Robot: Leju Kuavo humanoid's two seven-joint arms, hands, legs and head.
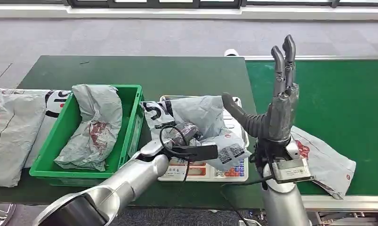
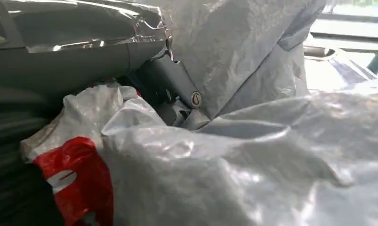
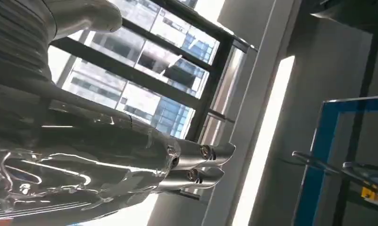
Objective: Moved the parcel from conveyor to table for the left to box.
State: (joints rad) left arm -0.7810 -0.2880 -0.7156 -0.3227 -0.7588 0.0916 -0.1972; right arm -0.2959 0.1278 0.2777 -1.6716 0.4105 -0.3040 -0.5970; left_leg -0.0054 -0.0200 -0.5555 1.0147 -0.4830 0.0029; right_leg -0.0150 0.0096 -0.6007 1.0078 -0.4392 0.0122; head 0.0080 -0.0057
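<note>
Right hand (image 1: 280,101) raised (fingers (image 1: 285,61) straight, apart), left hand (image 1: 183,133) clenched

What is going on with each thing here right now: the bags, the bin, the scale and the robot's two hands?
Left hand: gripping the grey parcel on the scale.
Right hand: raised upright, fingers apart, holding nothing.
Grey parcel on the scale: crumpled, resting on the scale.
Scale: mostly covered by that parcel.
Green bin: holds one crumpled grey parcel.
Parcel on the conveyor: lying flat at the belt's near edge.

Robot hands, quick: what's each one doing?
Left hand: fingers hold the crumpled grey plastic parcel on the scale.
Right hand: open, raised, holding nothing.
</note>
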